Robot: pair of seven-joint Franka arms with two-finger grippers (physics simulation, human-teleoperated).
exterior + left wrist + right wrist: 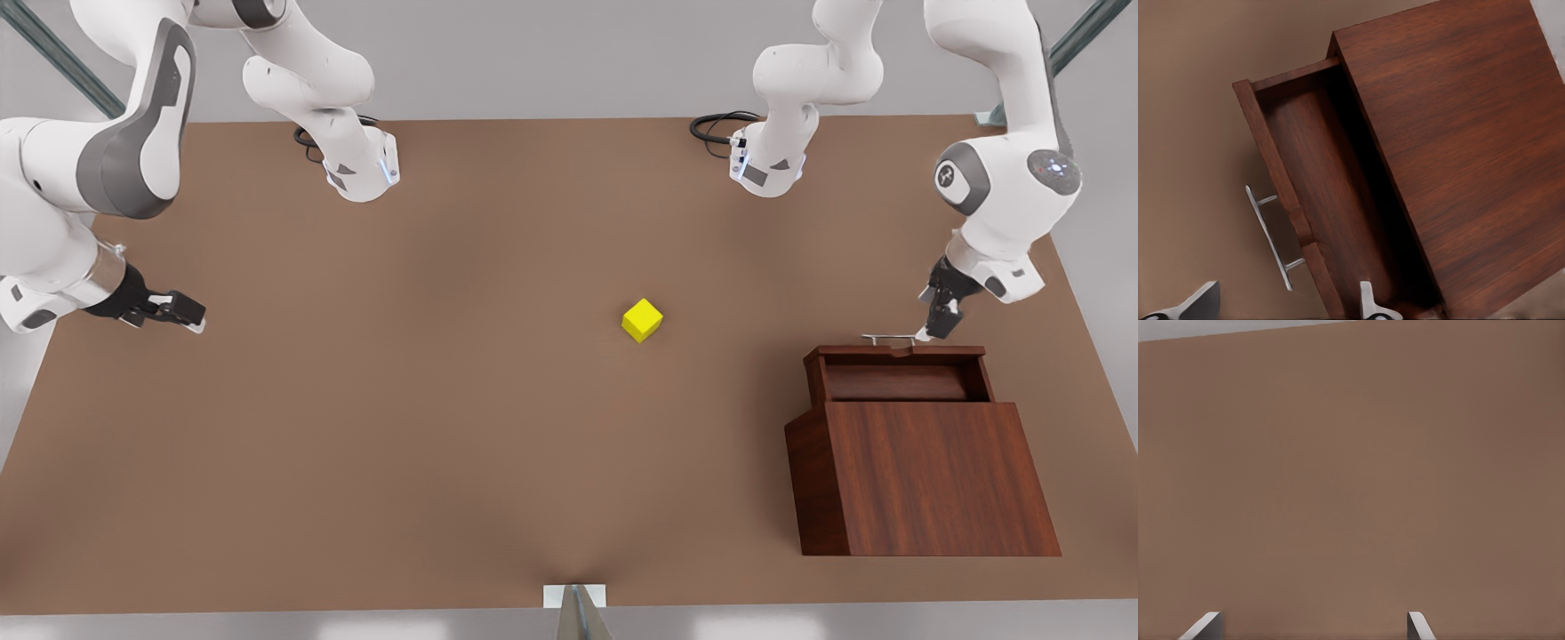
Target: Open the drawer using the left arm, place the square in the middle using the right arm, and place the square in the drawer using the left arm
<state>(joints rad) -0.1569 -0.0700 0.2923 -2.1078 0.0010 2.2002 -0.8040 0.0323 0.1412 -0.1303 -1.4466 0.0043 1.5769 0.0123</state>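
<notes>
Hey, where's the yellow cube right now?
In the front view the cube sits alone on the table, just right of centre, well to the left of the open drawer and clear of both grippers.

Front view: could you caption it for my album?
Yellow square sits mid-table; left gripper hovers by the open drawer; right gripper waits apart.

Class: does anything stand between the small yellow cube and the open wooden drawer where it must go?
Nothing visible does. Bare brown tabletop separates the small yellow cube from the open reddish-brown wooden drawer, whose tray holds nothing.
</notes>
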